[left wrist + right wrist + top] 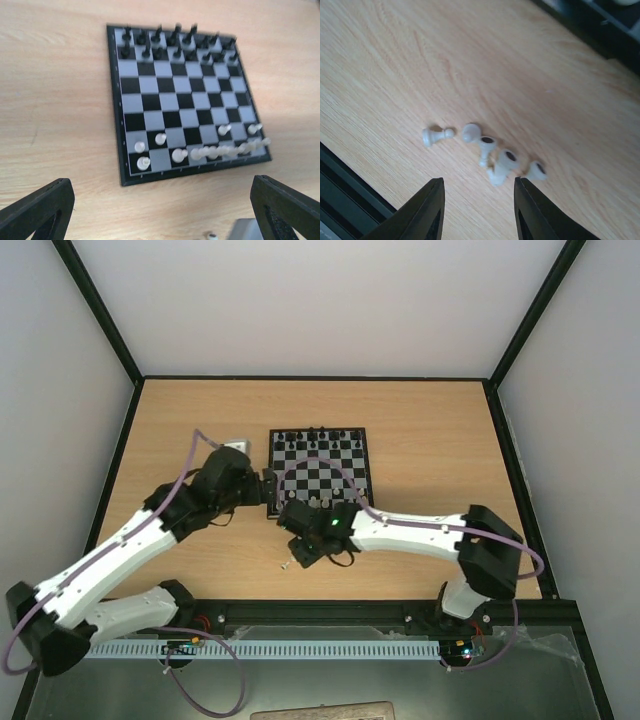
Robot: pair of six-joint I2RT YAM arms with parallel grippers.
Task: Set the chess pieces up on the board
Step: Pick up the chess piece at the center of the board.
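Pieces (pixel 485 150): a few white ones lie toppled on the table (pixel 395 60), off the board (pixel 115 100); others stand on its near rows.
Feel: tiny, light, hard, slick plastic, likely to roll or squirt out of a pinch.
Hold: across the narrow stem, gently.
Right gripper (pixel 479 190): part open, empty, just above the loose ones.
Left gripper (pixel 160 200): spread wide, empty, beside the board.

Table (pixel 430 440): pale wood grain, smooth, matt. Board (pixel 170 102): smooth plastic look, slight sheen, black border. Chess pieces (pixel 500 167) lying off the board: cream plastic, smooth, faintly glossy. Right gripper (pixel 479 182) fingers (pixel 427 215): black plastic, matt.
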